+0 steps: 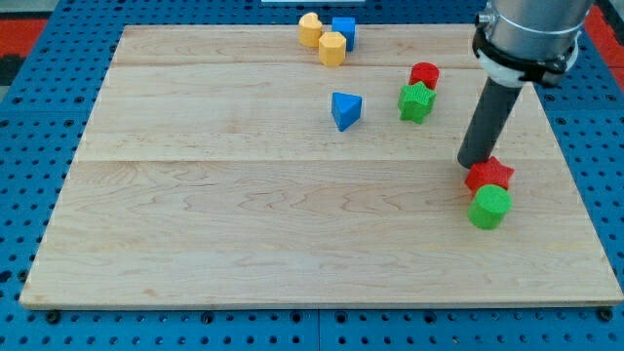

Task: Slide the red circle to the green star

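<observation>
circle (424, 74): touching star (416, 101), far side
triangle (345, 109): left of that star
tip (474, 162): right, against 2nd star (489, 175)

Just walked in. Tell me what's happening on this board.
A single robot arm pushes coloured blocks around a wooden board with a dark rod. My tip sits at the view's right, just above the red star, which touches a green circle below it. The job is sliding the red circle to the green star; those two already sit against each other further up. A blue triangle, two yellow blocks and a blue cube lie elsewhere.
</observation>
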Controlling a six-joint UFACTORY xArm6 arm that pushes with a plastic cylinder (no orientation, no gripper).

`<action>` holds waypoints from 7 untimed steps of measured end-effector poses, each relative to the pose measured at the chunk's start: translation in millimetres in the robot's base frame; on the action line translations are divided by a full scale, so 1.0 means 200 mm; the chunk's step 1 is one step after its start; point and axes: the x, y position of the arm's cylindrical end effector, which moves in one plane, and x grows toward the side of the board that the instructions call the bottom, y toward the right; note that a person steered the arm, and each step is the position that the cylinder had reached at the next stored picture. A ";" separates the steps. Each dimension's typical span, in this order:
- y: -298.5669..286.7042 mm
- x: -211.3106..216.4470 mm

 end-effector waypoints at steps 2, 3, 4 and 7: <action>-0.02 0.21; -0.08 0.24; -0.25 0.23; 0.20 -0.58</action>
